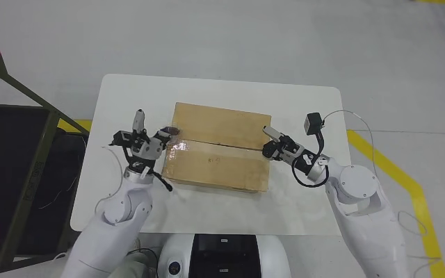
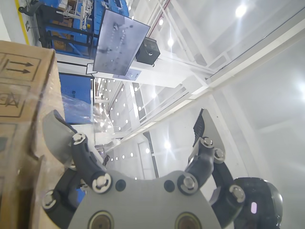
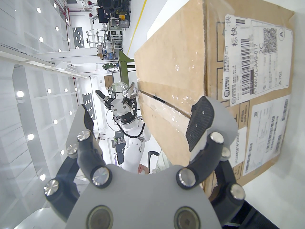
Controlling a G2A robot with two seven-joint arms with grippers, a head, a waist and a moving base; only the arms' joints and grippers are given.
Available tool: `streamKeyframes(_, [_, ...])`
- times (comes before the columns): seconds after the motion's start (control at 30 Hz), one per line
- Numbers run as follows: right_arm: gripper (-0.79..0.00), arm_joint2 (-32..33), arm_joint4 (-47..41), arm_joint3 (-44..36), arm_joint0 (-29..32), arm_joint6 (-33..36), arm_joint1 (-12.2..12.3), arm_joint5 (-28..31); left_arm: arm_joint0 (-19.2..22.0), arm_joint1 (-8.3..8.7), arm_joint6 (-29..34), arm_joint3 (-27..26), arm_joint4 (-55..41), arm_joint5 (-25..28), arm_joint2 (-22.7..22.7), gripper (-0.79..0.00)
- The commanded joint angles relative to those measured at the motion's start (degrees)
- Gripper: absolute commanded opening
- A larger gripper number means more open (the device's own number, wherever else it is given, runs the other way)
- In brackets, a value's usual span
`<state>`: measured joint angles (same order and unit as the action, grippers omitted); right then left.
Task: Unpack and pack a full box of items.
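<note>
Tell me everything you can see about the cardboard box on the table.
The cardboard box is brown and rectangular, flat on the white table. Its top flaps are shut, the centre seam under clear tape. White shipping labels cover the end facing the open right gripper; printed arrows mark the other end, where one finger of the open left gripper sits at its top edge.
</note>
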<state>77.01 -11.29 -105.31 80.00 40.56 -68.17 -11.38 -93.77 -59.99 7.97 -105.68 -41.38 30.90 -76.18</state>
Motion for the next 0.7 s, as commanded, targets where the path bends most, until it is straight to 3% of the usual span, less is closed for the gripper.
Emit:
streamKeyframes(0.0, [0.000, 0.0, 0.0, 0.0, 0.0, 0.0, 0.0, 0.0, 0.2, -0.23, -0.6, -1.0, 3.0, -0.5, 0.6, 0.000])
streamKeyframes(0.33, [0.000, 0.0, 0.0, 0.0, 0.0, 0.0, 0.0, 0.0, 0.4, -1.45, -2.4, -6.6, 16.4, -4.6, 6.0, 0.000])
streamKeyframes(0.67, [0.000, 0.0, 0.0, 0.0, 0.0, 0.0, 0.0, 0.0, 3.2, -2.83, -3.4, -9.0, 22.8, -7.2, 10.7, 0.000])
